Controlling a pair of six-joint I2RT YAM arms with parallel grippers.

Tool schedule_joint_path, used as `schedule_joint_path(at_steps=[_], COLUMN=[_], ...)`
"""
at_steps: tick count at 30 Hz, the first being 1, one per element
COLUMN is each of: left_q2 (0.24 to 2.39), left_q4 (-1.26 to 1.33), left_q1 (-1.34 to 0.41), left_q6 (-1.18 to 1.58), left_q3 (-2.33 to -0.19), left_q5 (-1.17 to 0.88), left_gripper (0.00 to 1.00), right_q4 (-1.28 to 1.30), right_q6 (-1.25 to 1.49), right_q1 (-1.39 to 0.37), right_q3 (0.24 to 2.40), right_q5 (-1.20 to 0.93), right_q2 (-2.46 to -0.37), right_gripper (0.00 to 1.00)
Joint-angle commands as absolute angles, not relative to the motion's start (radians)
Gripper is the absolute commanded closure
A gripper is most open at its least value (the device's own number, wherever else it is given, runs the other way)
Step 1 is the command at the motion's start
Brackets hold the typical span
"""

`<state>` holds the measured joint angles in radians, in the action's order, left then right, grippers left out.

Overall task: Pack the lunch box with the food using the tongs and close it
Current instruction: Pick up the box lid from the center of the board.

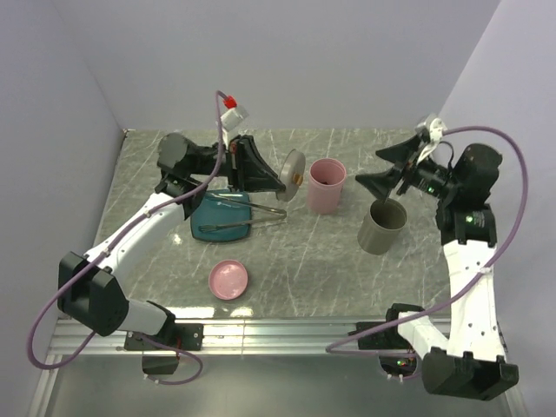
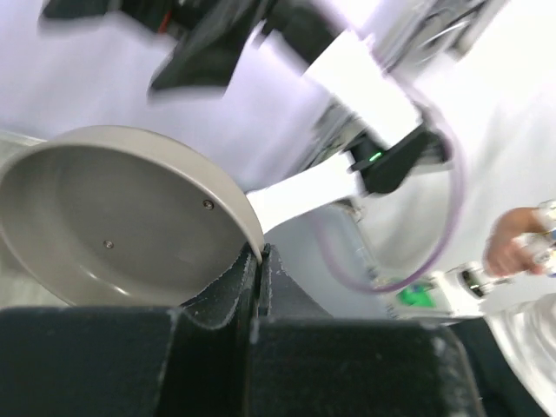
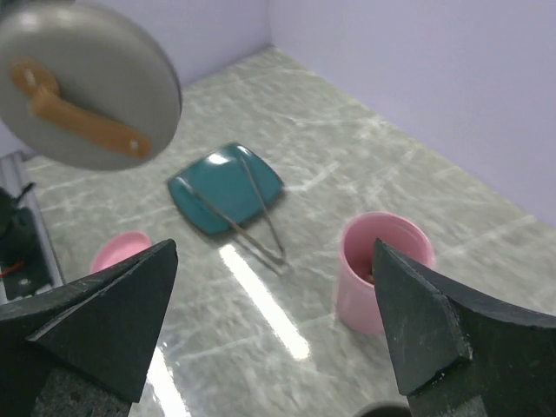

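Observation:
My left gripper (image 1: 282,184) is shut on the rim of a round grey lid (image 1: 294,174) with a brown handle, holding it on edge in the air just left of the pink lunch box container (image 1: 326,184). In the left wrist view the lid (image 2: 113,217) fills the left side, with its edge between the closed fingertips (image 2: 261,252). The tongs (image 1: 248,208) lie across the teal plate (image 1: 208,228), also seen as tongs (image 3: 252,217). A red-orange bit of food (image 3: 369,276) shows inside the pink container (image 3: 387,261). My right gripper (image 1: 387,169) hangs open and empty above a grey container (image 1: 383,226).
A small pink lid (image 1: 229,279) lies on the marble table near the front, left of centre. The grey container stands right of the pink one. Lilac walls close the table at the back and both sides.

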<state>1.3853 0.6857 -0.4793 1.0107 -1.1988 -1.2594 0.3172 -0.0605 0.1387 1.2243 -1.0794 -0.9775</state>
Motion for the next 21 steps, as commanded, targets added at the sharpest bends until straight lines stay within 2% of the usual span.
schedule_joint_path(at_steps=[1, 3, 8, 10, 13, 16, 21], left_q2=[1.376, 1.382, 1.405, 1.407, 1.414, 1.417, 1.405], left_q4=[1.167, 1.184, 1.196, 1.196, 1.204, 1.215, 1.216], left_q1=[-0.468, -0.468, -0.468, -0.468, -0.471, -0.471, -0.471], left_q6=[1.447, 1.468, 1.511, 1.525, 1.537, 1.554, 1.555], left_q3=[-1.204, -1.222, -1.238, -1.241, -1.246, -1.246, -1.232], left_q5=[-1.236, -1.224, -1.241, -1.244, -1.252, -1.266, -1.262], left_gripper=[1.0, 1.0, 1.0, 1.0, 1.0, 1.0, 1.0], right_q4=[0.03, -0.067, -0.118, -0.135, -0.161, -0.184, -0.236], right_q6=[0.043, 0.035, -0.104, -0.158, -0.251, -0.272, -0.271], right_q1=[0.08, 0.005, -0.205, -0.321, -0.435, -0.483, -0.555], right_q3=[1.12, 1.066, 1.037, 1.02, 1.008, 1.009, 0.996], right_q5=[-1.143, -1.112, -0.97, -0.84, -0.786, -0.764, -0.732], right_q2=[-0.873, -0.853, -0.813, -0.795, -0.807, -0.827, -0.85], right_gripper=[0.01, 0.01, 0.01, 0.04, 0.07, 0.15, 0.22])
